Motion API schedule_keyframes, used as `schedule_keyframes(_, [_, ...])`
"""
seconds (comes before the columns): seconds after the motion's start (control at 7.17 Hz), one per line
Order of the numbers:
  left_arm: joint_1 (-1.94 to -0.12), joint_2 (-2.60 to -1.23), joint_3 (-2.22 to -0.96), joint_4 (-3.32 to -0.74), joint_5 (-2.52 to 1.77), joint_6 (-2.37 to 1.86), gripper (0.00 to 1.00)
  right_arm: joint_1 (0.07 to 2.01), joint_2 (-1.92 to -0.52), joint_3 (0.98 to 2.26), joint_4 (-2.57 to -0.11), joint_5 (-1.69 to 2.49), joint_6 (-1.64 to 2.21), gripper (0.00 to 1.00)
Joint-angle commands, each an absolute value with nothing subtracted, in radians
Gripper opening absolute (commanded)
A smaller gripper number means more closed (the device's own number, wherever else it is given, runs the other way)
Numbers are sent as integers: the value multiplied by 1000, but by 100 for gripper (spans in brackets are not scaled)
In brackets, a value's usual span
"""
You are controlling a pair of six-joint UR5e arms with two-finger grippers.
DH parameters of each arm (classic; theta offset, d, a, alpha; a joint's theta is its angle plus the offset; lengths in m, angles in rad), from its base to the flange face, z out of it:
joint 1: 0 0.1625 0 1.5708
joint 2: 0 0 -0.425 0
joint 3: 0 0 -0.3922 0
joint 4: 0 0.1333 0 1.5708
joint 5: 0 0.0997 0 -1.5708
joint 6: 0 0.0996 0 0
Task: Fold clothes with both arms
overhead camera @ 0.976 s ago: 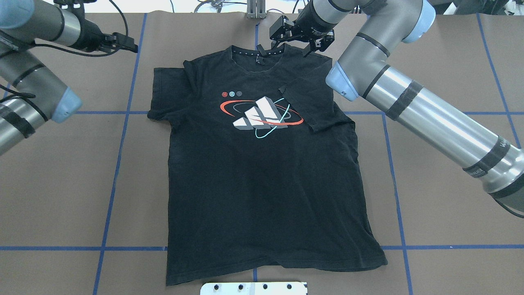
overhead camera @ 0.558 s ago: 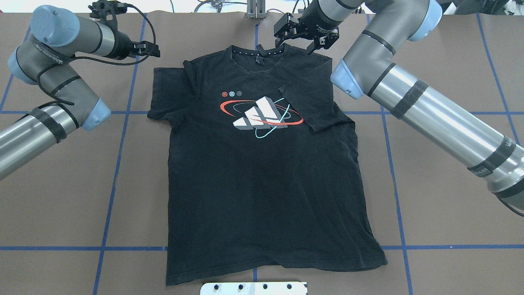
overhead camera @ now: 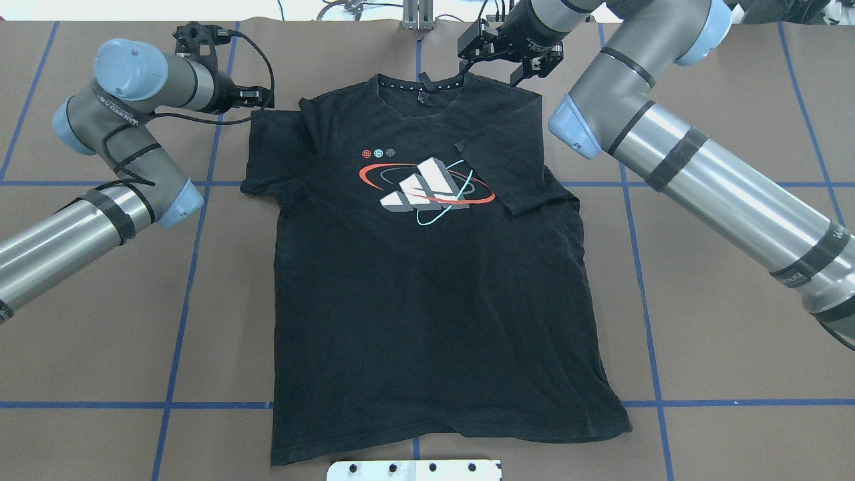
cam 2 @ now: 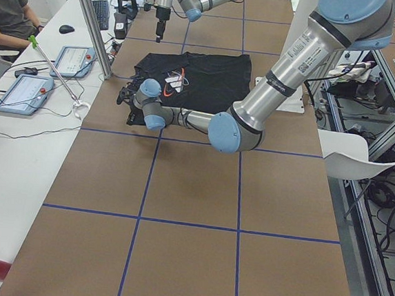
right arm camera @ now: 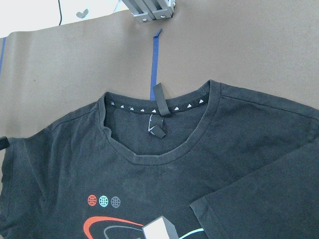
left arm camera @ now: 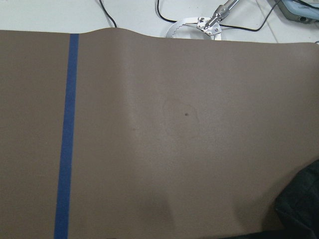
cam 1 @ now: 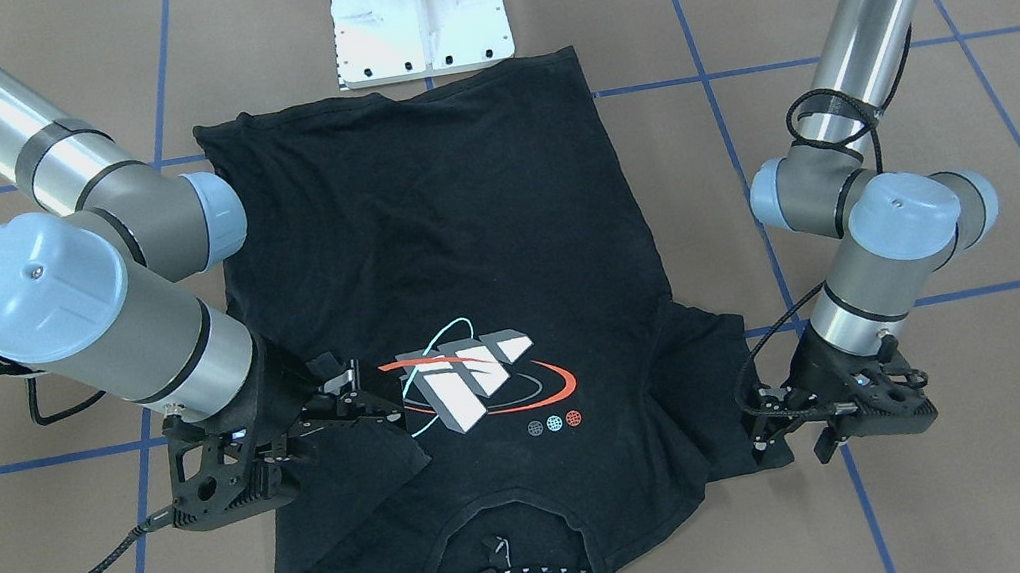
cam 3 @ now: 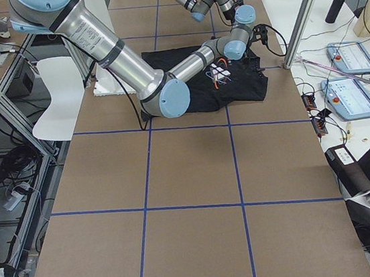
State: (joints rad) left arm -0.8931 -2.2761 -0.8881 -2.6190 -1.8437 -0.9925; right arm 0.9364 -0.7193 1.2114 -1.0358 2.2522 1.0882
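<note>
The T-shirt (overhead camera: 427, 287) lies flat, print up, on the bench (overhead camera: 735, 367). The left tool (overhead camera: 257, 97) has advanced to the T-shirt's unfolded sleeve; whether it is released or clenched cannot be determined. The right tool (overhead camera: 489, 72), released, hovers over the T-shirt's collar. The second sleeve fold likely follows.

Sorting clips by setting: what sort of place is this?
Probably a robotics lab: a left arm and right arm over a tape-gridded table, control tablets on a side bench.
</note>
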Motion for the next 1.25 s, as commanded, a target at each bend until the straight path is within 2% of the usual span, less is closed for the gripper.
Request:
schedule_keyframes(0.0, [-888, -2283, -852, -2620, -1838, -992, 77, 936, -719, 1210, -1037, 2250, 1088, 100])
schedule_keyframes(0.7, [-888, -2290, -850, -2620, -1838, -992, 59, 936, -722, 1209, -1037, 2249, 1089, 100])
schedule_keyframes(1.12, [-877, -2290, -851, -2620, -1838, -992, 57, 936, -726, 1209, -1035, 2249, 1088, 100])
